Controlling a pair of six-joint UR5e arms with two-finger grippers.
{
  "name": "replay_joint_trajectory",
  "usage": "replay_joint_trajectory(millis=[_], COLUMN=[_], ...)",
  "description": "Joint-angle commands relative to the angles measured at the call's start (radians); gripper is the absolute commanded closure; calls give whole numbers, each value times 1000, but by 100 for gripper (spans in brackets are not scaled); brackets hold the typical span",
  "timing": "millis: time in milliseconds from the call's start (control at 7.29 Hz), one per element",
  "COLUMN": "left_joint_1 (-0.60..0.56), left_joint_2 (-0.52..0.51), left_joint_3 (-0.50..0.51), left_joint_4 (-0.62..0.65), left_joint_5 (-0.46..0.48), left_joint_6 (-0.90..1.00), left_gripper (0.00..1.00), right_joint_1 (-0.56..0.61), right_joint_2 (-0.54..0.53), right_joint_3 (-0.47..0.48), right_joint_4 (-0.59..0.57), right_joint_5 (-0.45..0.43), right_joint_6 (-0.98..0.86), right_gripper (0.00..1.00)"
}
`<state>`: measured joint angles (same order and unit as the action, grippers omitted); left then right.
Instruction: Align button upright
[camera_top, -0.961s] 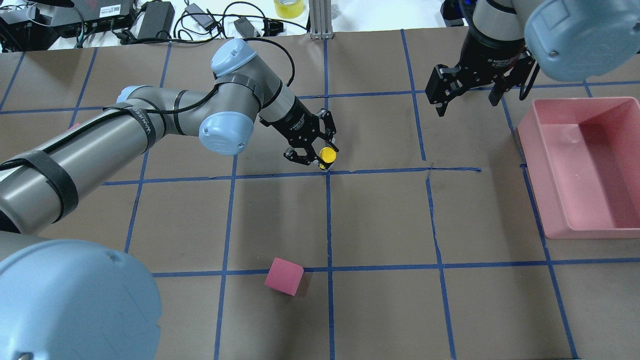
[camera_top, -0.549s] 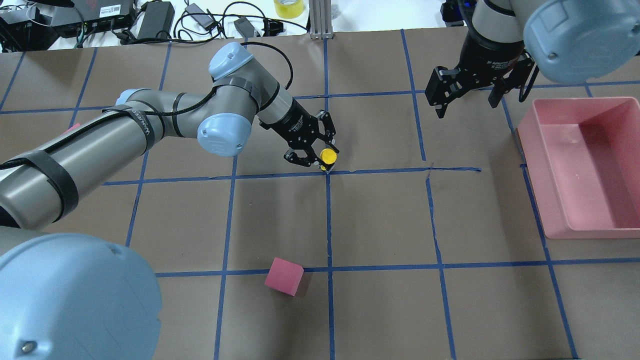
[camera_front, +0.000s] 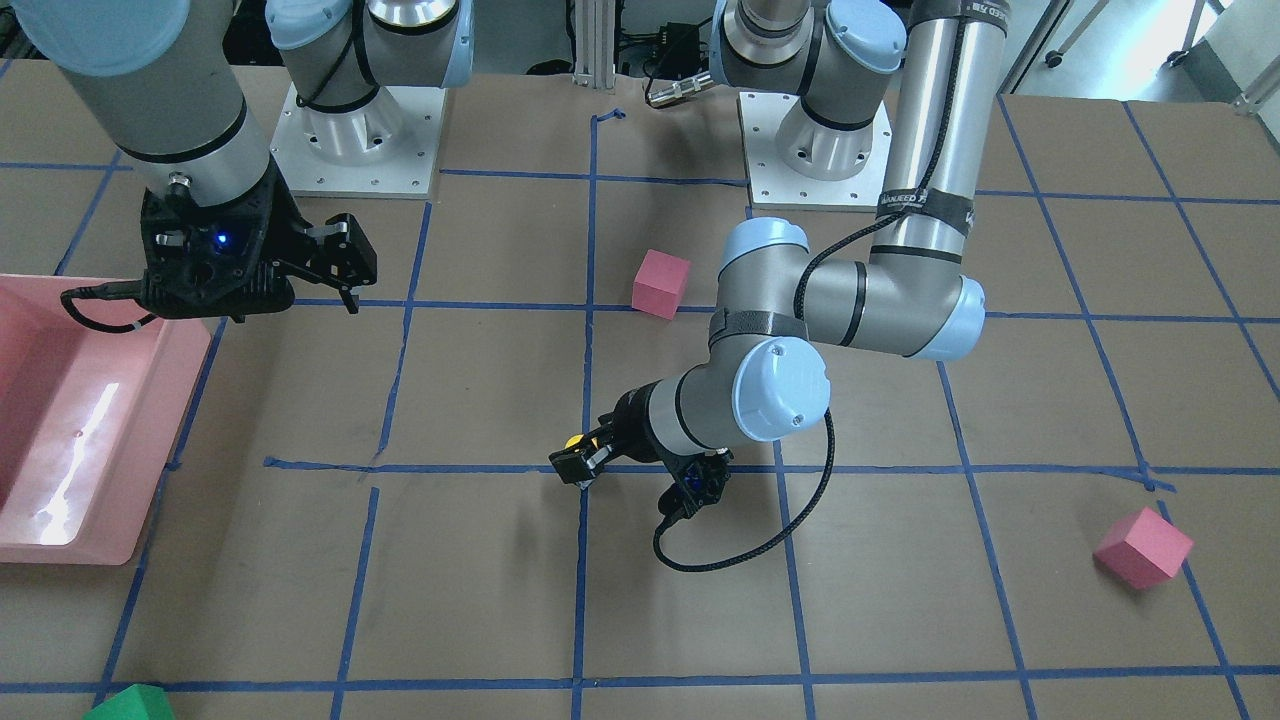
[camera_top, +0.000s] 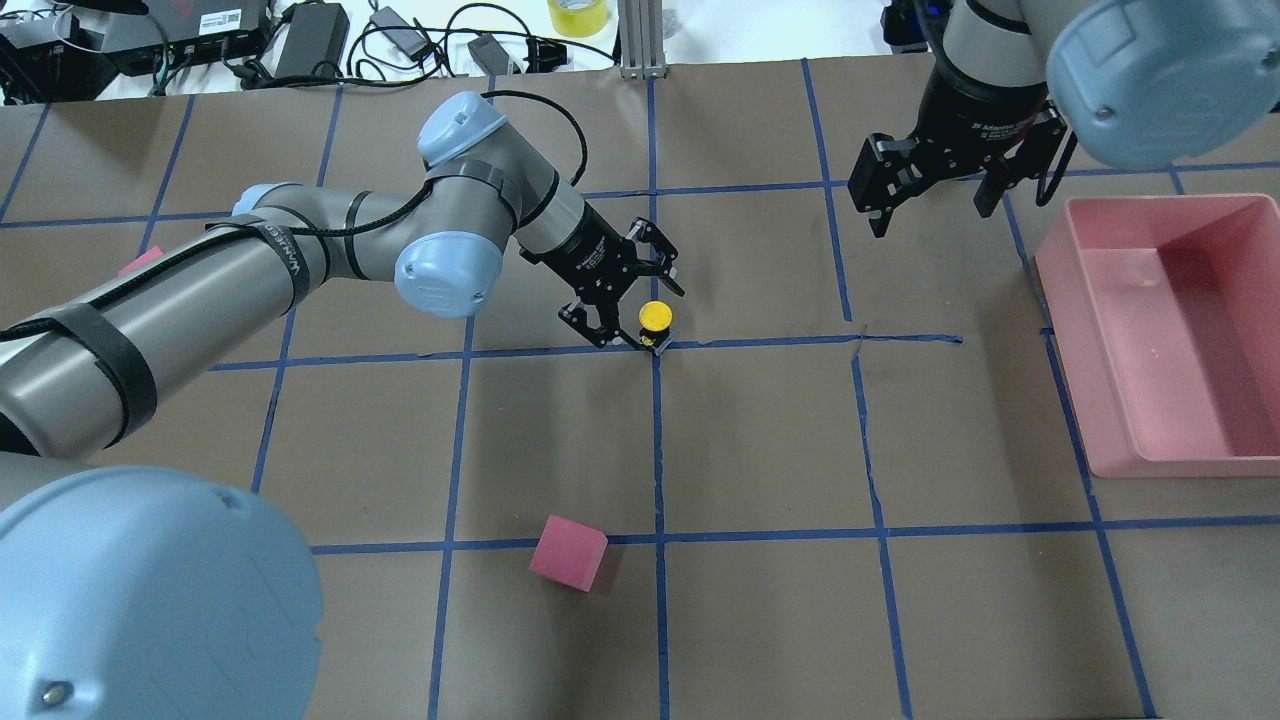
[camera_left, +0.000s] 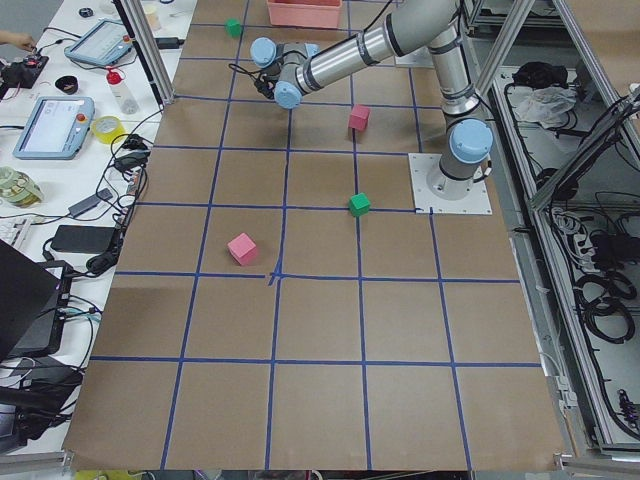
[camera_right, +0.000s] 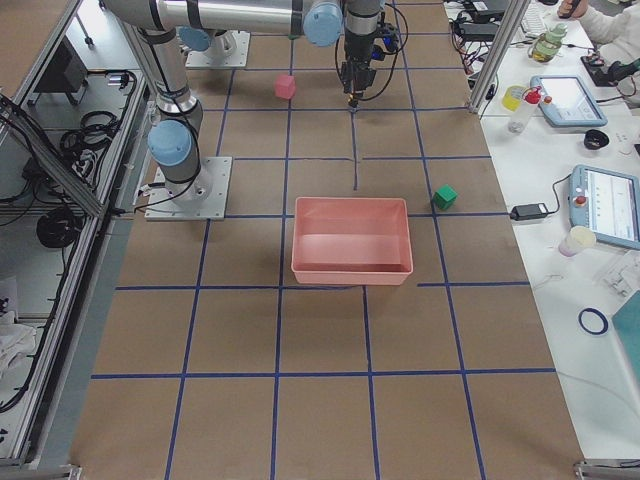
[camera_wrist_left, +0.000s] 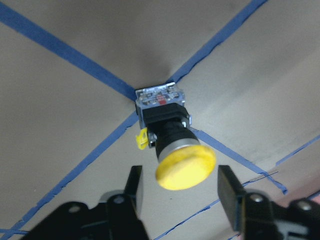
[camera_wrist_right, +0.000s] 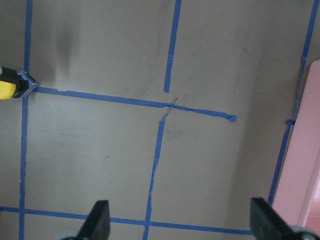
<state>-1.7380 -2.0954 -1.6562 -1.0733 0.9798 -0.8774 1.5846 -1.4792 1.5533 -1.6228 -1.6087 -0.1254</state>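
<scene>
The button (camera_top: 655, 319) has a round yellow cap, a black collar and a boxy contact block. It stands on its block on a blue tape crossing, cap up. In the left wrist view the button (camera_wrist_left: 172, 145) sits between the two fingers, which do not touch it. My left gripper (camera_top: 637, 308) is open around it, low over the table. It also shows in the front view (camera_front: 578, 462), with the yellow cap (camera_front: 573, 440) just behind it. My right gripper (camera_top: 935, 205) is open and empty, high at the far right, and the button (camera_wrist_right: 10, 86) shows at its view's left edge.
A pink bin (camera_top: 1065, 320) stands at the right edge. A pink cube (camera_top: 568, 553) lies nearer the robot's base. A second pink cube (camera_front: 1143, 546) and a green cube (camera_front: 130, 703) lie far out on the table. Cables and devices line the table's far edge.
My left gripper was shut on the button and has opened. The button now stands free on the tape crossing. The right arm has barely moved.
</scene>
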Motion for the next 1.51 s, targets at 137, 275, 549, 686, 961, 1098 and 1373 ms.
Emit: replay_joint_trajectory(millis=[137,275,549,686,961,1098,1373], left_joint_1=[-2,0,-2,-2,8,21,79], left_joint_2=[76,118,216,280,406,458,498], left_joint_3=[59,106,205,204,185,138,60], left_joint_4=[-61,-161,-386,-416,-470,-464,-356], left_joint_5=[213,270,435,524,632,666,663], left_joint_6=[116,220,438,540,711,742,938], left_gripper=[0,0,0,0,0,0,0], right_joint_1=[0,0,0,0,0,0,0], right_joint_2=[0,0,0,0,1,2,2], right_joint_3=[1,1,4,5,5,7,7], right_joint_4=[-6,-6,-6,-9,-9,-11,-11], right_joint_5=[9,9,9,9,9,9,7], right_joint_6=[3,4,4,6,6,4,4], right_gripper=[0,0,0,0,0,0,0])
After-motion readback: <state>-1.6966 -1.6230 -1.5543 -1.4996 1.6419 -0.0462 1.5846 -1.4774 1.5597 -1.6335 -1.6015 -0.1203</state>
